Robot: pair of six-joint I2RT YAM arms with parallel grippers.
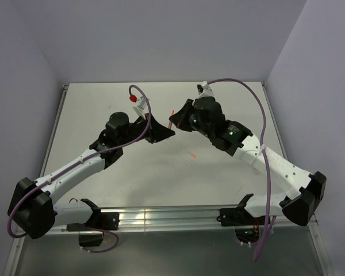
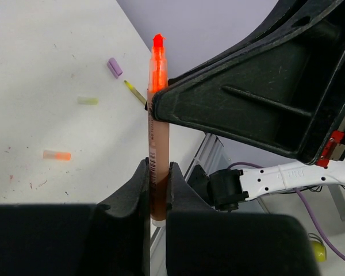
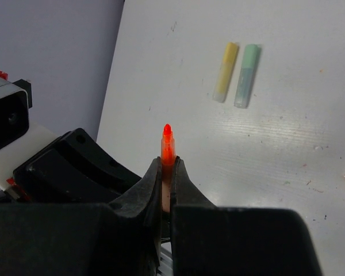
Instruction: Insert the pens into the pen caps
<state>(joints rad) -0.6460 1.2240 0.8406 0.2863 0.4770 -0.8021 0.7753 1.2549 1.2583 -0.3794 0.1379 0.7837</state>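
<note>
Over the middle of the table (image 1: 92,115), my left gripper (image 2: 158,168) is clamped on the lower barrel of the orange-red pen (image 2: 159,135). My right gripper (image 3: 167,164) pinches the same pen higher up, just below its bare tip. The pen is held aloft, bridged between the two.

That is my worry. With both clamped on one thin stick, any drift on either side could bend it, twist it in the pads or pop it loose. A careless release by one could leave it tilted in the other and spoil the line-up for capping. The bare tip could also smear whatever it brushes.

The yellow pen (image 3: 226,72) and mint-teal pen (image 3: 246,76) lie side by side on the table. The purple cap (image 2: 114,67) lies loose, well apart from the held pen, and neither gripper holds a cap.
</note>
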